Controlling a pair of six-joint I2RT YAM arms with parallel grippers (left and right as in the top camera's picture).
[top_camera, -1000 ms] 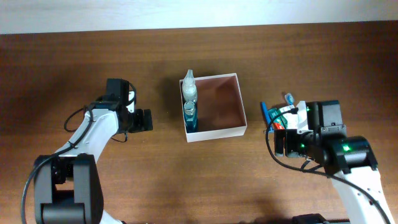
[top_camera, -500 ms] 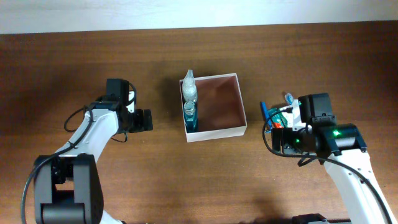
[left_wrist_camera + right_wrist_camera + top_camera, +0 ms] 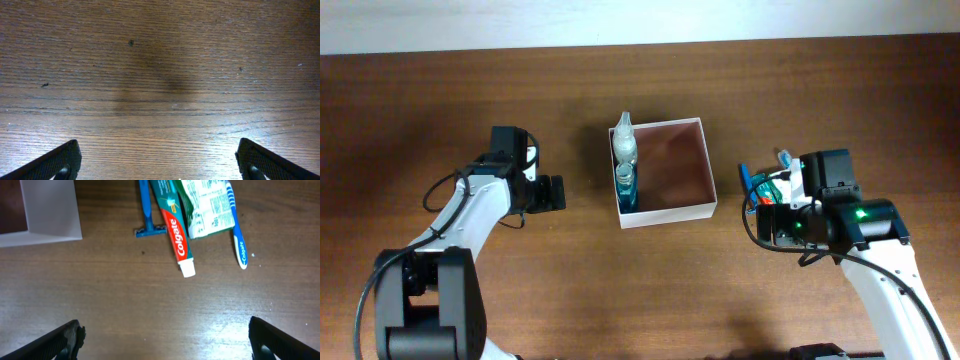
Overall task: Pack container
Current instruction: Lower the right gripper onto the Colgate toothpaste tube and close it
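Overhead view: the container (image 3: pixel 672 165) sits at mid-table (image 3: pixel 620 290) between my two arms, open side up. A clear bottle (image 3: pixel 624 143) and a teal bottle (image 3: pixel 625 186) lie end to end inside it, along the wall nearer my left arm. My left gripper (image 3: pixel 551 193) hangs over bare wood well to that side of the container, touching nothing. In the left wrist view its two dark tips stand at the lower corners, spread as wide as they go, with only wood grain between them. My right gripper (image 3: pixel 170 342) hovers on the opposite side of the container, and its tips too are fully apart and hold nothing. Right wrist view: a white corner of the container shows at upper left. Beside that corner, apart from the box, lies a small group of items: a blue razor (image 3: pixel 146 210), a toothpaste tube (image 3: pixel 176 227) with its cap toward me, a green packet (image 3: pixel 207 205) and a blue-and-white toothbrush (image 3: pixel 236 225). The razor and tube lie side by side, and the packet partly overlaps the tube. All four rest flat on the wood, ahead of my open right tips and not between them.
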